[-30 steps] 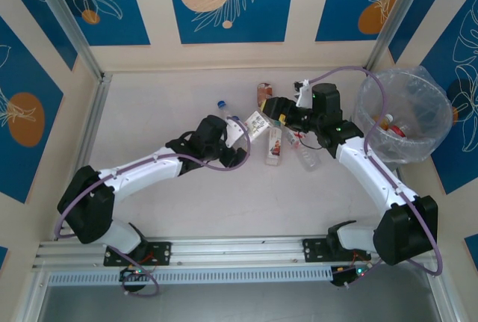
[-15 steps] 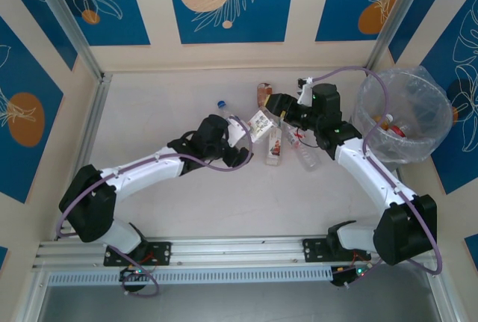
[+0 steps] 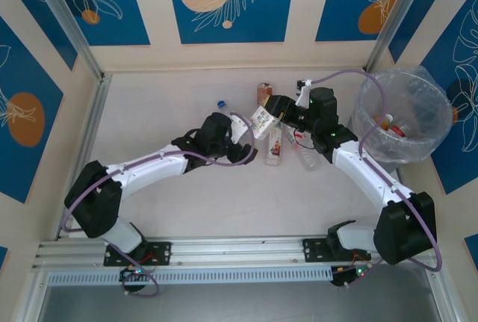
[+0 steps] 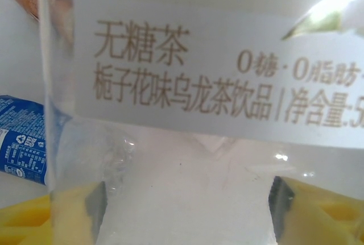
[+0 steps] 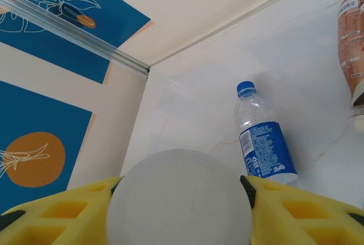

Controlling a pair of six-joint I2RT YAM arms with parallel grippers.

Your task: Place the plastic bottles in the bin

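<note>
Clear plastic with a white label, the white-labelled bottle (image 3: 261, 121) in the top external view is well left of the bin (image 3: 367, 129), between the two arms' tips. The left gripper (image 3: 250, 131) meets it on the side away from the bin and the right gripper (image 3: 275, 109) on the side nearer the bin. Inside the bin's crinkly liner lie a few bottles already binned (image 3: 390, 123). Left of the bin on the table are a brown bottle (image 3: 264, 92), a red-labelled bottle (image 3: 274, 146), a clear bottle (image 3: 305, 156) and a blue-capped bottle (image 3: 222, 103), which is farthest from the bin. In the left wrist view the white-labelled bottle (image 4: 199, 86) is in front of the left gripper's (image 4: 187, 216) open yellow fingers (image 4: 51, 222), its printed band above the pads. In the right wrist view the right gripper (image 5: 182, 199) is closed on a round pale bottle end (image 5: 179, 196), seemingly the same bottle, which touches both yellow fingers (image 5: 68, 211). Beyond it the blue-capped bottle (image 5: 264, 145) lies flat, with the brown bottle (image 5: 352, 34) at the frame's right edge.
</note>
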